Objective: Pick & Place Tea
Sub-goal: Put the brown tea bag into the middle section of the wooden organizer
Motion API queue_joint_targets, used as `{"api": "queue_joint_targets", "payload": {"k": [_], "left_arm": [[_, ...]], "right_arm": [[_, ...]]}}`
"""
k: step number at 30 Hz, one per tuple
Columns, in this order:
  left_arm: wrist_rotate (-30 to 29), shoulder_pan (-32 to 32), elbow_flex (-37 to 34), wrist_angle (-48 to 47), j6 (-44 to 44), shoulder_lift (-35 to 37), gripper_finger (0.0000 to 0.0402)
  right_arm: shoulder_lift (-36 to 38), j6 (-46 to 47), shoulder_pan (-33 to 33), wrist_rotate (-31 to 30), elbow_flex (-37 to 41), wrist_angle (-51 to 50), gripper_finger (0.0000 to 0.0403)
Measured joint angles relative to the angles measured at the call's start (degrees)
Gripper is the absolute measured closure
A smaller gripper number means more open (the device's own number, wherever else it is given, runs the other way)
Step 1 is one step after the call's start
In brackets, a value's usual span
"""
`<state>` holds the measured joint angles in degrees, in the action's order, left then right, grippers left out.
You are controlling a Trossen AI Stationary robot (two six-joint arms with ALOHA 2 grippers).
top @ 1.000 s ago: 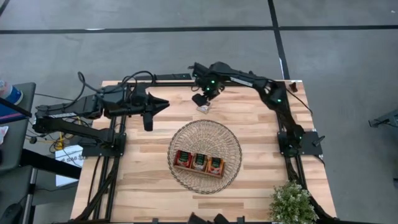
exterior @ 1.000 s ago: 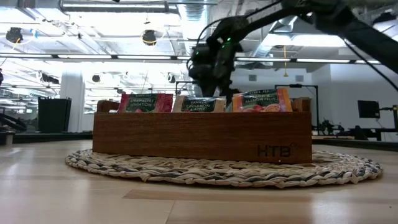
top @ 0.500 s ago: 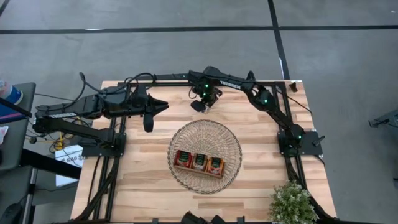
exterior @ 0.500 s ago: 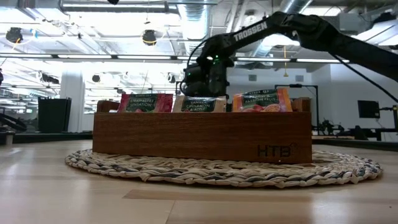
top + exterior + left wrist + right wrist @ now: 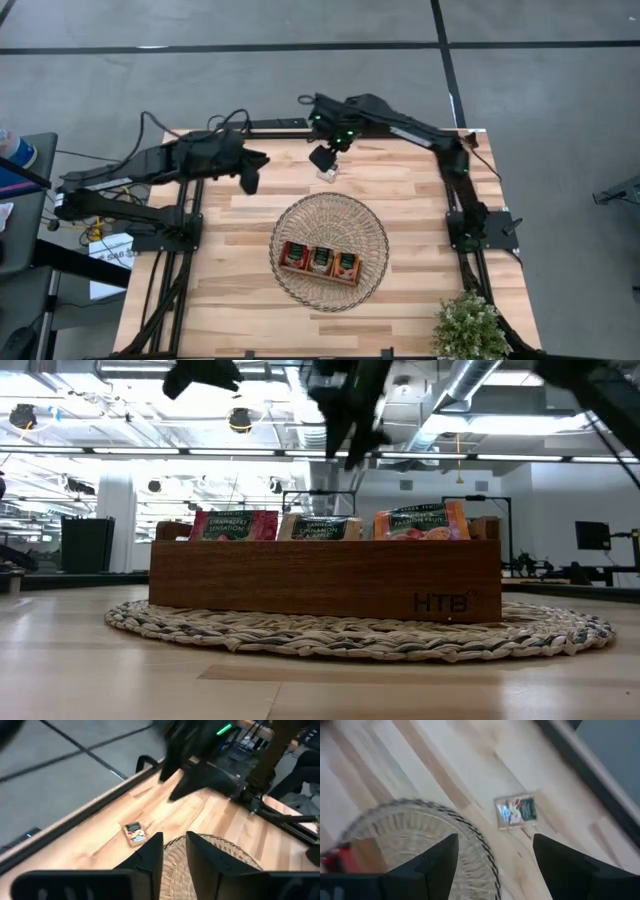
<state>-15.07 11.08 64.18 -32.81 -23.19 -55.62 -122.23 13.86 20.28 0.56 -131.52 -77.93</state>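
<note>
A single tea sachet (image 5: 516, 810) lies flat on the worktop (image 5: 420, 190) just beyond the wicker basket (image 5: 372, 222) – right under the right jaws (image 5: 325, 158), which hang released above it, holding nothing. The left jaws (image 5: 249, 180) hover off to the side, narrowly parted and empty. More sachets (image 5: 318, 526) stand in the wooden tray (image 5: 325, 578)
</note>
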Motion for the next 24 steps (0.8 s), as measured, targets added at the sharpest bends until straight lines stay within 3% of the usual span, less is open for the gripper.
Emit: {"api": "queue_joint_targets", "payload": {"k": [7, 14, 20, 24], "left_arm": [[10.4, 7.5, 0.0, 3.0, -5.5, -8.5, 0.0247], [14.0, 12.2, 3.7, 3.8, -9.3, -22.6, 0.0183], [17.7, 13.8, 15.4, -1.8, -7.3, -37.4, 0.0168], [16.9, 14.4, 25.2, -7.9, -4.0, -46.6, 0.0168]], "right_arm": [[11.9, 5.9, -6.1, -8.9, 0.0, 0.3, 0.0154], [17.3, 9.6, -12.8, -16.0, 0.0, 0.2, 0.0154], [18.5, 11.6, -17.4, -19.1, 0.0, -2.5, 0.0154], [19.0, 12.1, -19.2, -20.7, 0.0, -3.2, 0.0154]]}}
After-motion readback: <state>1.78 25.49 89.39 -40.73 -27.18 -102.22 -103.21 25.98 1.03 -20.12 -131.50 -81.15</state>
